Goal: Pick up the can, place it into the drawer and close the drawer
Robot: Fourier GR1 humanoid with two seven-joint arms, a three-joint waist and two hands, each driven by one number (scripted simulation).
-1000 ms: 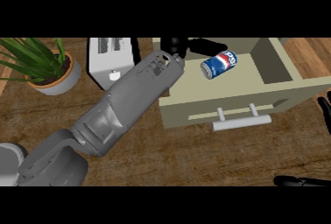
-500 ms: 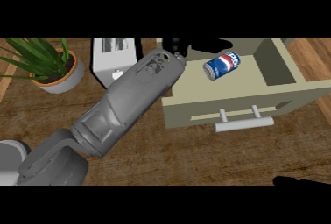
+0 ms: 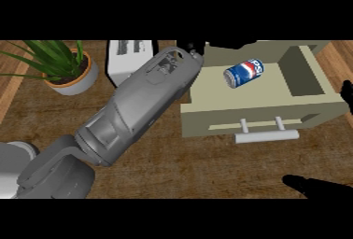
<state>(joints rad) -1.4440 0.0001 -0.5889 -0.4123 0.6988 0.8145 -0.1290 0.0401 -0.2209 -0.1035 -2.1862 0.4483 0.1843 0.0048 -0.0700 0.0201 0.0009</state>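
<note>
Left hand [image 3: 191, 49] stays behind drawer with can [image 3: 244, 73].

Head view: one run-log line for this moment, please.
can: lying in open drawer | left hand: behind drawer | drawer: not closed

The light is soft and even, not too bright. The wood counter [image 3: 151, 158] looks a bit dark. A faint shadow lies under the drawer [image 3: 262, 119] front. The can [image 3: 244, 73] has a small shine. Nothing glares. Edges look straight, and all looks equally clear.
</note>
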